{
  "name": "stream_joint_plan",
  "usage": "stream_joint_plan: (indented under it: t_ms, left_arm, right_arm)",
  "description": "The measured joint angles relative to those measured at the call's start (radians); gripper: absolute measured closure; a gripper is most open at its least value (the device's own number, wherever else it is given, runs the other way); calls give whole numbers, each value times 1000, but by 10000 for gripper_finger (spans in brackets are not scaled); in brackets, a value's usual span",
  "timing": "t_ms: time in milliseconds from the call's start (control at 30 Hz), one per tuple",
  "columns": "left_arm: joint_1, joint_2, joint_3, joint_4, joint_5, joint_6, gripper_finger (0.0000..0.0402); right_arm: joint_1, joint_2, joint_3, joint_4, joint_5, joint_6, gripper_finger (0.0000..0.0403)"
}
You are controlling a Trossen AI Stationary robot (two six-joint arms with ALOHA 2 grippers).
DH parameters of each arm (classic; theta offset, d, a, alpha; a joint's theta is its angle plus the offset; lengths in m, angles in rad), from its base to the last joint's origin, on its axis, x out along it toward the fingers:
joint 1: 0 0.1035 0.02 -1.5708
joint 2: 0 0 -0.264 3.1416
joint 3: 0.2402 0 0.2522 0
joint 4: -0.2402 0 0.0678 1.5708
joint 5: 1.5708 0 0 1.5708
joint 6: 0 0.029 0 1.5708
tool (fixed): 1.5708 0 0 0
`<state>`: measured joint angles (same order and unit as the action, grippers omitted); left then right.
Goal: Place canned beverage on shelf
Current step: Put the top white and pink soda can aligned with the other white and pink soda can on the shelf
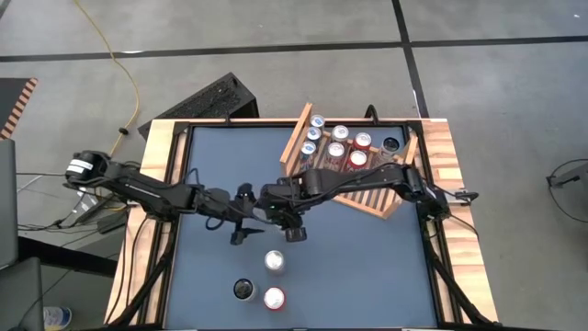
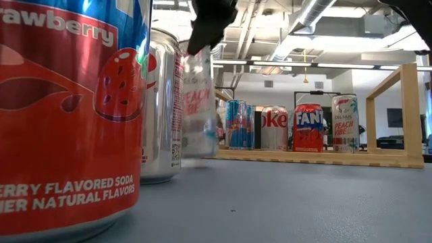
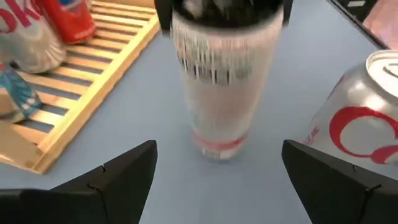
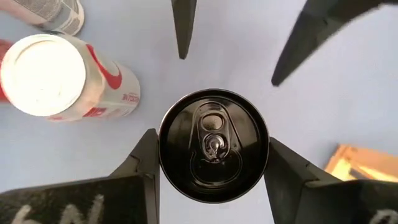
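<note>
My right gripper (image 1: 294,230) reaches in from the shelf side and is shut on a slim white can with a black top (image 4: 213,146), near the middle of the table. The can also shows in the low view (image 2: 200,101) and in the left wrist view (image 3: 217,81). My left gripper (image 1: 246,216) is open and empty, just left of that can, with its fingers (image 3: 118,177) pointing at it. The light wooden shelf (image 1: 367,198) stands at the far right with several cans upright on its slats. My right gripper pinches the can's upper side wall (image 4: 163,163) between its two fingers, one on each side just below the rim. The fingers come from above and point down. The can is upright; whether its base (image 3: 217,149) is on the table or just off it I cannot tell.
Three cans stand at the near edge: a silver-topped one (image 1: 275,261), a black-topped one (image 1: 244,290) and a red one (image 1: 274,298). The silver-topped can (image 3: 360,112) is close beside the held can. The shelf's raised side boards (image 2: 395,108) stand up at its ends.
</note>
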<state>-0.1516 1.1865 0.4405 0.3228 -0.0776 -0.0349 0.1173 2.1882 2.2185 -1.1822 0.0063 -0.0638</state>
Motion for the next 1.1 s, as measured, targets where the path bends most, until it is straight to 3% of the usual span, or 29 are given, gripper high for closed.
stream_joint_plan:
  t_ms: [200, 333, 733, 833, 1100]
  left_arm:
    - [0, -54, -1, -74, -17, 0, 68]
    - [-1, -80, -1, -86, -24, 3, 68]
    - [-4, -101, 0, -88, -42, 4, 68]
    - [-4, -101, 0, -79, -43, 3, 68]
    - [-4, -101, 0, -74, -67, -13, 68]
  right_arm:
    - [-1, -80, -3, -96, 54, 44, 234]
    - [-1, -198, -87, -112, 114, 109, 234]
    - [5, -761, -756, -12, 243, 443, 234]
    - [-22, -879, -867, 24, 290, 471, 234]
    - [-199, -1088, -1076, 5, 288, 463, 234]
